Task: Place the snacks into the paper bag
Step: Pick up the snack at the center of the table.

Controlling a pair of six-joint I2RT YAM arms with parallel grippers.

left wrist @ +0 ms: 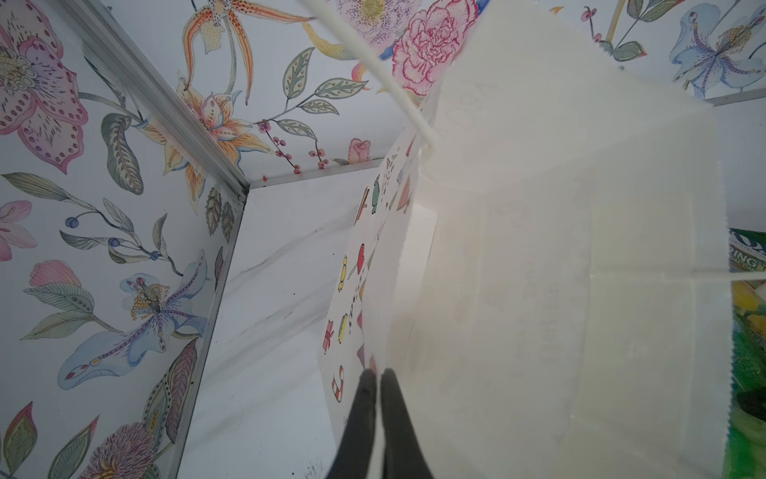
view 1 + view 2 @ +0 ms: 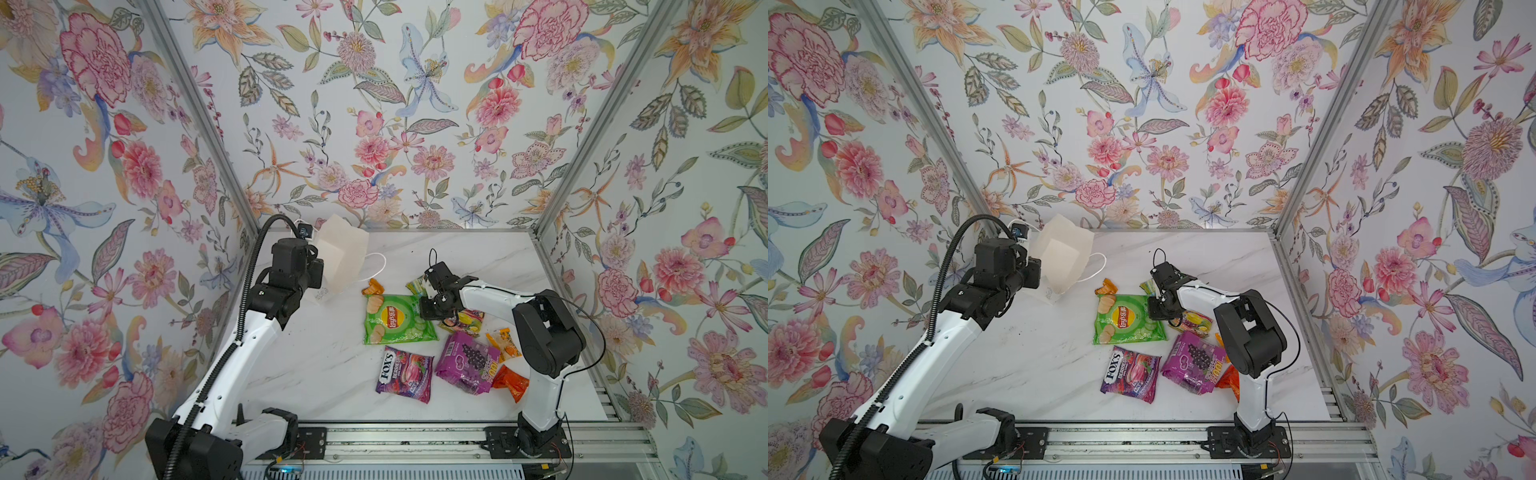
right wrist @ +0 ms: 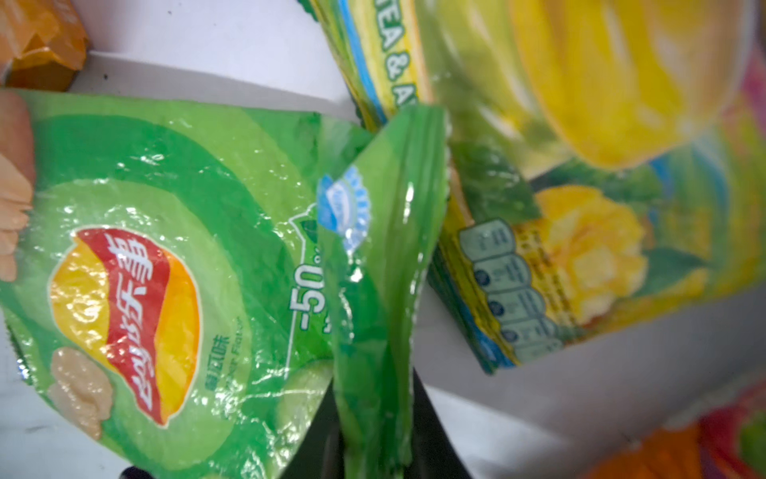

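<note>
Paper bag: white, light, creases easily. It stands open at the table's far left, your left fingers clenched on its wall.
Green Lay's packet: slick, puffy film, mid-table. Your right fingers pinch its raised edge fold; hold the seam, not the belly.
FOX'S BERRIES packet: flat, glossy, nearer you.
Orange sachet: tiny, touching the Lay's corner.

Bright, even light; perhaps motion-blurred close-ups.
</note>
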